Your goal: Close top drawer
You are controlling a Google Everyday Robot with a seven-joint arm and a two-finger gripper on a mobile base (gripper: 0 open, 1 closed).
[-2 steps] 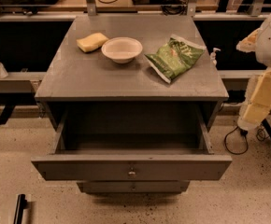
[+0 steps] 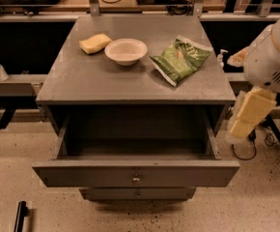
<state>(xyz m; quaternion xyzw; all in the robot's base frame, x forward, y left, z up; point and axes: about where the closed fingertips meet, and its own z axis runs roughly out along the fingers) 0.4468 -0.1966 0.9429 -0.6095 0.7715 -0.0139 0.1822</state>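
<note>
Speckled flooring [image 2: 9,178] surrounds the grey cabinet [image 2: 53,116], whose top drawer [image 2: 135,174] stands pulled out beneath the worktop [image 2: 82,76], and the gripper [image 2: 250,114], fully open, hangs beside its right side, so approach seems the step in hand, with a straight push on the front panel needed next.

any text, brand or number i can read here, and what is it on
Green bag: pale print on its front, too blurred to read.
Top drawer, pulled open: no label on its front, only a small metal knob.
White bowl and yellow sponge: no text.
Gripper, right of the cabinet beside the open drawer: no readable marking.
Nothing in this view can be quoted.
</note>
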